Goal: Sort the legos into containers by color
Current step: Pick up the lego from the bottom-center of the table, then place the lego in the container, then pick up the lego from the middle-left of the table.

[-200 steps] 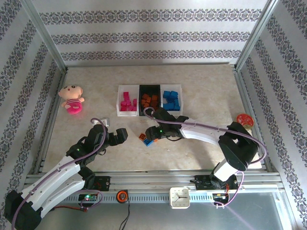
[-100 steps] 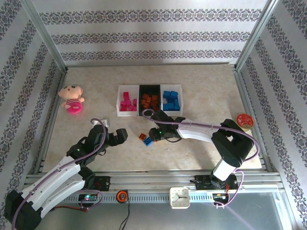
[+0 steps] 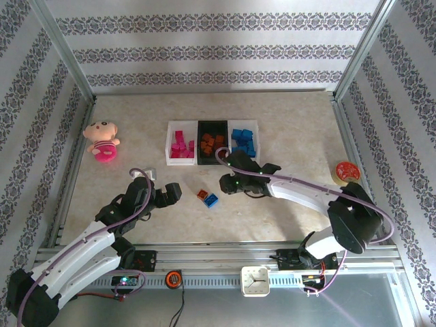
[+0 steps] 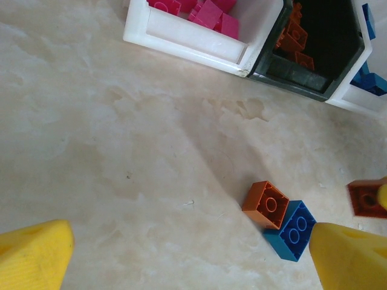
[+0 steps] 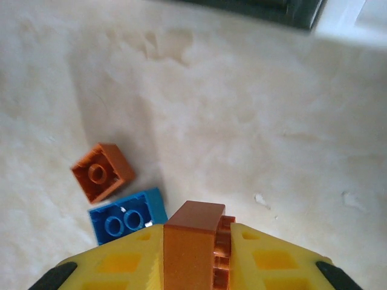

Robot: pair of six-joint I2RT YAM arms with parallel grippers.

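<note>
The right claw (image 5: 196, 257) is clamped on an orange-brown brick (image 5: 188, 235), with its yellow fingers (image 5: 127, 266) pressed against two opposite sides. Just beside it in the wrist view, a loose orange brick (image 5: 103, 172) and a loose blue brick (image 5: 127, 219) lie flat on the table (image 5: 272, 121), touching each other, studs down. From above, this pair sits between the two claws, nearer the arms than the row of bins.

The left claw (image 4: 193, 260) hangs over the table with its fingers wide apart and nothing between them; the loose pair lies close to its right finger.

Farther out, three bins stand side by side. The left white bin (image 3: 169, 146) holds pink bricks (image 3: 180, 146), the black bin (image 3: 212, 123) holds orange bricks (image 3: 213, 143), and the right white bin (image 3: 257, 139) holds blue bricks (image 3: 242, 143).
</note>
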